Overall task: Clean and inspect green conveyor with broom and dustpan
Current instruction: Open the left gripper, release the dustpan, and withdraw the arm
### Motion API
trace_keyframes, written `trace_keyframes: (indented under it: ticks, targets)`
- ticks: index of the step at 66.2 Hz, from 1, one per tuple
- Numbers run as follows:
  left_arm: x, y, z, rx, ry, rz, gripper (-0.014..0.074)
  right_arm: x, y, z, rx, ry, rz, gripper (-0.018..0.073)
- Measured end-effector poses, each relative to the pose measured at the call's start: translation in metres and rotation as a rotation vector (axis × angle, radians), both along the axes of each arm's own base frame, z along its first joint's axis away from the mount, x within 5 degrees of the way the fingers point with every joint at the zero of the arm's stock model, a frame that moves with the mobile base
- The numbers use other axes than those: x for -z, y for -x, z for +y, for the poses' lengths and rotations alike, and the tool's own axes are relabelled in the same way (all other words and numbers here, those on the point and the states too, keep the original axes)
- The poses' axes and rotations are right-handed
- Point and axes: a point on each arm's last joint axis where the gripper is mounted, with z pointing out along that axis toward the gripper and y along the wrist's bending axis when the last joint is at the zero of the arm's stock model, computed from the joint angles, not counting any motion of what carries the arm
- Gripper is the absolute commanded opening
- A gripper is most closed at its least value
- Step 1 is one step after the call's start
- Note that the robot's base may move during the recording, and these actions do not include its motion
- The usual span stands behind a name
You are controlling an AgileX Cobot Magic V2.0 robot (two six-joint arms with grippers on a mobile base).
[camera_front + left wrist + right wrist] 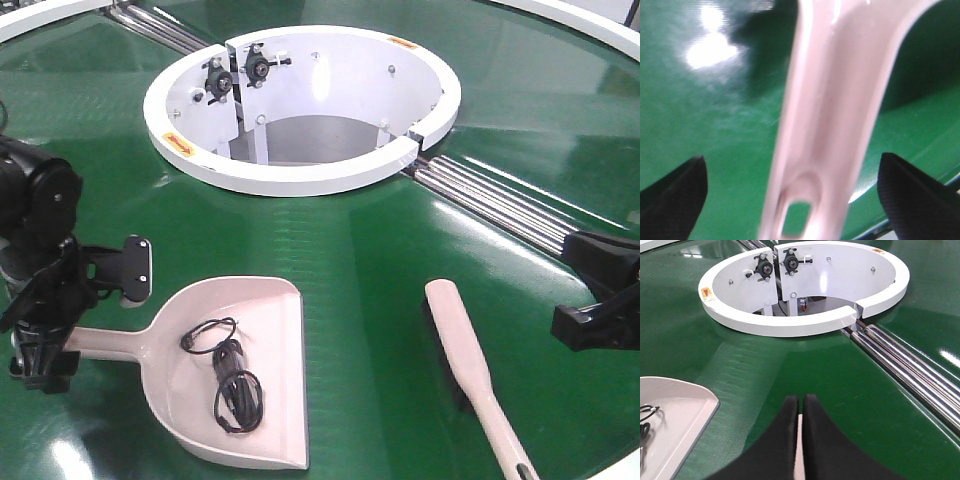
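Two pale pinkish-beige tools lie on the green conveyor in the front-facing view. The dustpan sits left of centre holding a coiled black cord. The broom lies well apart to its right, handle toward the near edge. The left gripper hangs over the end of the dustpan handle, while the right gripper sits at the right edge, clear of the broom. Silver rollers run out from the white hub ring.

From the left wrist, the handle passes between two black fingers spread wide, neither touching it.

From the right wrist, the fingers are drawn nearly together around a thin pale sliver, which I cannot identify. A dustpan corner shows at lower left.
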Motion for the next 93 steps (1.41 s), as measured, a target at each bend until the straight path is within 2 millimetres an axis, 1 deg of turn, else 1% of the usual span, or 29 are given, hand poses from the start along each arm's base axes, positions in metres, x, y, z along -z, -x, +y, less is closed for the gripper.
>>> trace_keyframes:
  ticks: [5,18,23,28,34,38,41,43,53,58,62,67,71,76,79,85,90,93]
  targets:
    - [-0.010,0.003,0.001,-0.001,0.008,-0.033,0.0605,0.000,0.000,0.000,0.000,0.001,0.000,-0.0010]
    - [-0.051,0.021,0.006,-0.047,0.045,-0.167,0.0539,0.000,0.000,0.000,0.000,0.001,0.001,-0.0010]
    - [-0.070,0.032,0.009,-0.077,0.066,-0.234,0.0497,0.000,0.000,0.000,0.000,0.001,0.002,-0.0010]
    - [-0.091,0.046,0.013,-0.109,0.092,-0.309,0.0429,0.001,0.000,0.000,-0.001,0.003,0.007,-0.0010]
    - [-0.112,0.061,0.017,-0.171,0.135,-0.411,0.0295,0.001,0.000,0.000,-0.001,0.004,0.013,-0.0009]
    - [-0.127,0.070,0.019,-0.230,0.184,-0.506,0.0160,0.002,0.001,0.000,-0.001,0.007,0.022,-0.0008]
    - [-0.137,0.075,0.020,-0.281,0.227,-0.578,0.0036,0.003,0.001,0.000,-0.002,0.009,0.029,-0.0008]
    - [-0.144,0.079,0.021,-0.317,0.259,-0.626,-0.0026,0.003,0.001,0.000,-0.002,0.009,0.030,-0.0006]
    - [-0.170,0.094,0.023,-0.448,0.424,-0.813,-0.0025,0.001,0.002,-0.001,0.000,0.001,0.000,-0.0005]
    - [-0.183,0.104,0.023,-0.525,0.552,-0.908,-0.0025,0.000,0.005,-0.002,0.002,-0.014,-0.052,-0.0005]
    - [-0.190,0.114,0.023,-0.568,0.660,-0.981,-0.0024,0.003,0.008,-0.003,0.005,-0.024,-0.088,-0.0005]
    - [-0.190,0.130,0.025,-0.586,0.783,-1.057,-0.0024,0.013,0.015,-0.005,0.007,-0.030,-0.111,-0.0005]
    - [-0.183,0.145,0.026,-0.587,0.870,-1.101,-0.0024,0.022,0.018,-0.006,0.009,-0.032,-0.116,-0.0005]
    - [-0.161,0.162,0.028,-0.597,0.961,-1.129,-0.0024,0.032,0.021,-0.007,0.009,-0.028,-0.103,-0.0005]
    - [-0.145,0.171,0.029,-0.609,1.010,-1.137,-0.0024,0.037,0.022,-0.007,0.010,-0.026,-0.097,-0.0005]
    - [-0.114,0.184,0.031,-0.627,1.074,-1.155,-0.0024,0.040,0.022,-0.007,0.010,-0.026,-0.095,-0.0005]
    - [-0.098,0.192,0.033,-0.626,1.113,-1.190,-0.0024,0.040,0.022,-0.007,0.011,-0.029,-0.097,-0.0005]
    - [-0.094,0.197,0.035,-0.620,1.135,-1.216,-0.0024,0.040,0.022,-0.007,0.011,-0.029,-0.097,-0.0005]
